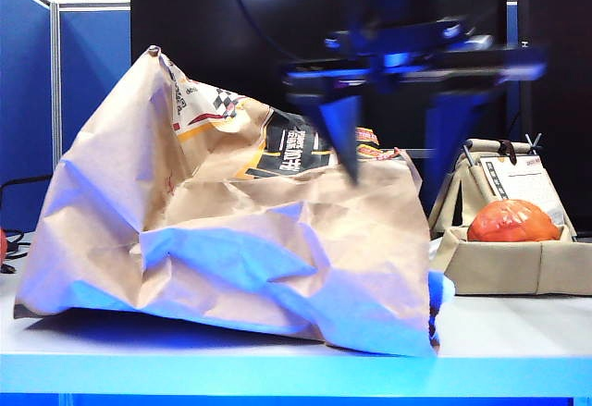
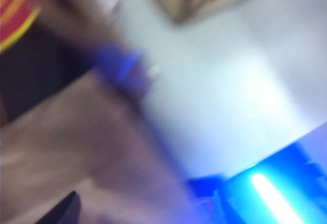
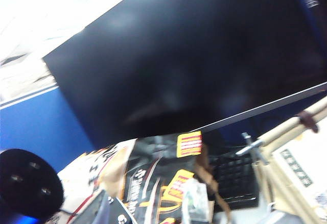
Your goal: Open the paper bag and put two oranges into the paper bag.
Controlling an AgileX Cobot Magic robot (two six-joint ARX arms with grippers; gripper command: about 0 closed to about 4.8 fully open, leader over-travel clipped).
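The paper bag [image 1: 231,230] lies crumpled across the table, its printed black panel [image 1: 291,152] facing up at the rim. My left gripper [image 1: 398,179] hangs from above at the bag's right top corner, open wide. One finger [image 1: 344,138] is over the rim and the other finger [image 1: 451,142] is past the bag's side. The left wrist view is blurred: tan bag paper [image 2: 61,147] lies between the spread fingers. One orange [image 1: 513,221] rests in the beige tray [image 1: 504,267] on the right. Of my right gripper [image 3: 117,215] nothing shows in the exterior view.
A dark monitor [image 1: 305,27] stands behind the bag, with blue partition walls [image 1: 88,64] at the left. A printed card [image 1: 523,184] leans behind the tray. The table's front edge [image 1: 296,369] runs close below the bag. A keyboard [image 3: 232,175] lies beyond the bag.
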